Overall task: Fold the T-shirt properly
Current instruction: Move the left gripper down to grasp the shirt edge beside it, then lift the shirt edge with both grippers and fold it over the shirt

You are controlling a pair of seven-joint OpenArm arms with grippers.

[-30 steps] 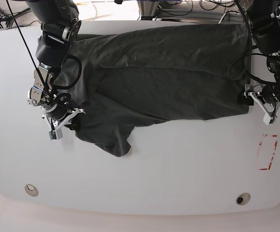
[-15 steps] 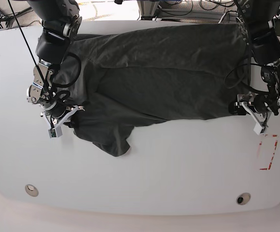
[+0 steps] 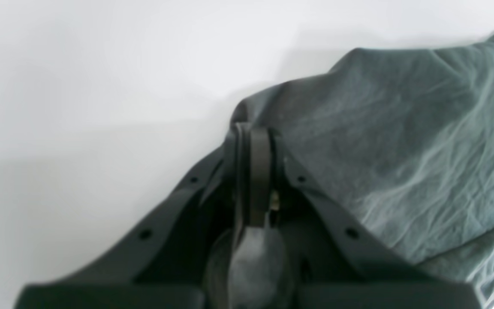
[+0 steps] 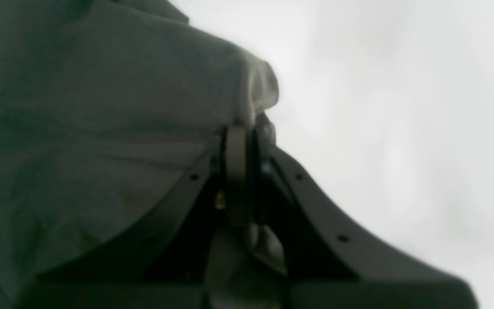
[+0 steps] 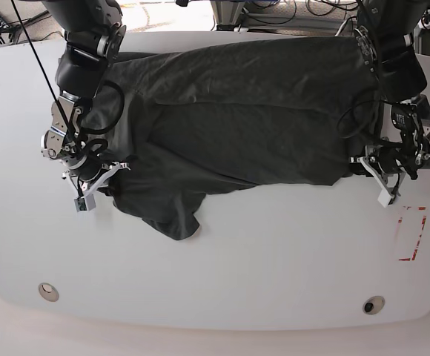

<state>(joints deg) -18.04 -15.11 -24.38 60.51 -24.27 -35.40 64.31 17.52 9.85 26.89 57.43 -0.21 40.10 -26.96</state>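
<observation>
While both end effectors pinch, T-shirt (image 5: 237, 119) wrinkled.

Big white table (image 5: 274, 252) with rounded corners, pretty evenly lit. Two round metal fittings (image 5: 48, 291) near the front edge, a red tape outline (image 5: 411, 233) (right side), tangled cables (image 5: 289, 9) behind.
</observation>
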